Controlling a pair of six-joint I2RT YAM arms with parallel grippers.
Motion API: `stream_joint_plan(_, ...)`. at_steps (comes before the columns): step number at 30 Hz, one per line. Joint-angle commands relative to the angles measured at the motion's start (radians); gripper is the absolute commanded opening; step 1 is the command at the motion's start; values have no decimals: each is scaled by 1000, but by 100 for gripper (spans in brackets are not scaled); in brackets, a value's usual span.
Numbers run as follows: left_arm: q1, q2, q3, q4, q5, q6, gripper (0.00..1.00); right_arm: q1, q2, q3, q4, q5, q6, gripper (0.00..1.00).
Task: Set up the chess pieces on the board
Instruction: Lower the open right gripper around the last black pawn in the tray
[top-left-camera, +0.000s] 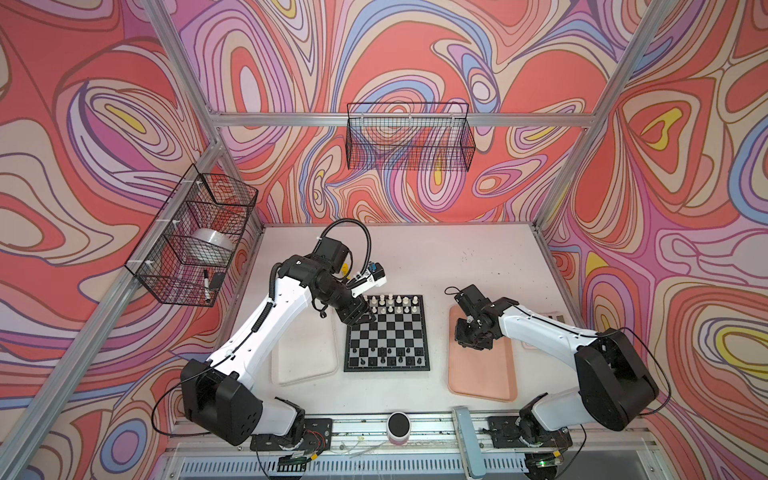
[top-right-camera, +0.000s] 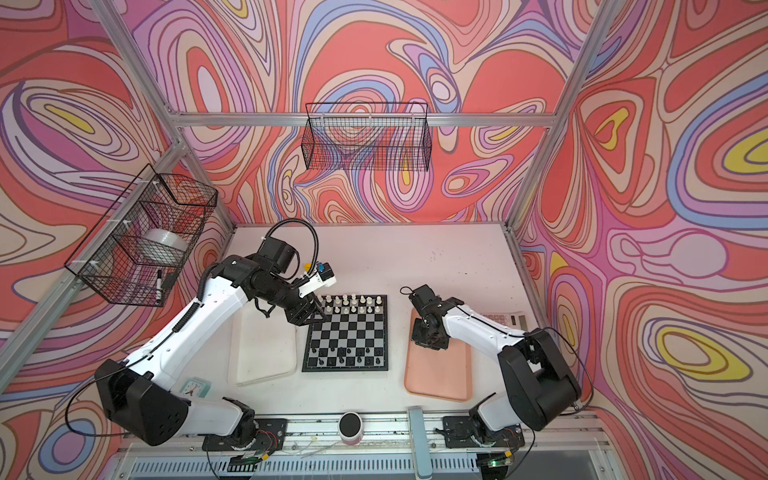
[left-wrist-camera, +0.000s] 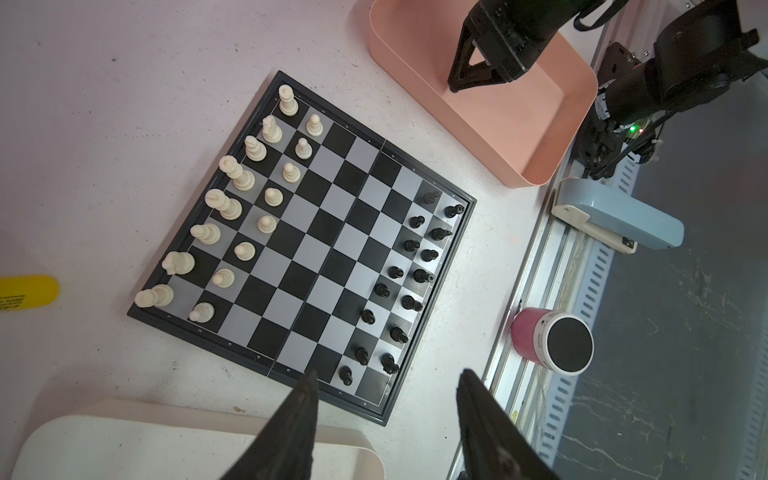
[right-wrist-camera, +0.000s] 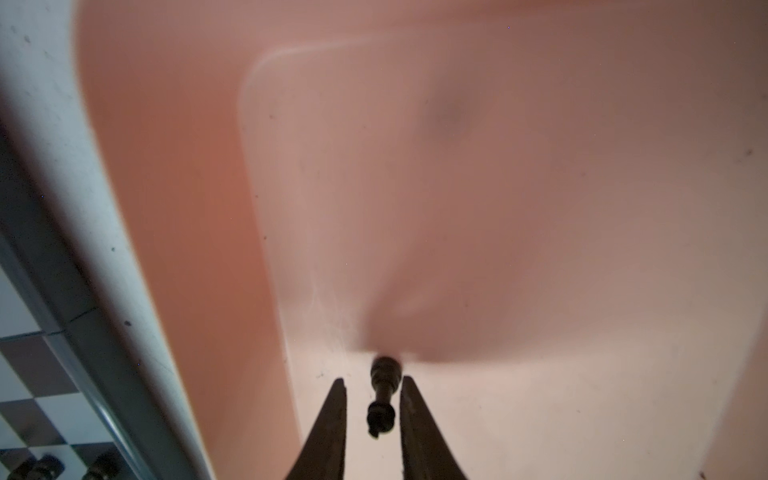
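Pale tabletop (top-left-camera: 457, 266) carried the black-and-silver checked chessboard (top-left-camera: 388, 332). Beside the board, the pink plastic tray (top-left-camera: 482, 374) held the right gripper (right-wrist-camera: 372, 380), its jaws narrowly apart around one small black chessman (right-wrist-camera: 380, 409), not yet clamped. The left gripper (left-wrist-camera: 387, 374) hovered over the board, jaws apart and empty. Cream-white chessmen (left-wrist-camera: 266, 224) filled two rows. The black chessmen (left-wrist-camera: 411, 245) left one corner square bare, so setup looked nearly finished.

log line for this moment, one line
left gripper open over board edge | right gripper open around black piece in pink tray | not gripped yet
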Motion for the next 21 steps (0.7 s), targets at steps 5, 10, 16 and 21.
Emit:
stream_joint_plan(5,-6,-6,-10,-6,11,-6,55,-8,12,-4,-13,9,-17,18)
stream_joint_plan(10,-5,-9,-16,-4,12,-7,55,-9,7,5,-27,16,-23,15)
stream_joint_plan(16,-5,-17,-19,-1,7,-8,55,-8,6,12,-38,20,-26,12)
stream_joint_plan(21,-5,-23,-27,5,0,-11,55,-8,4,14,-42,21,-32,10)
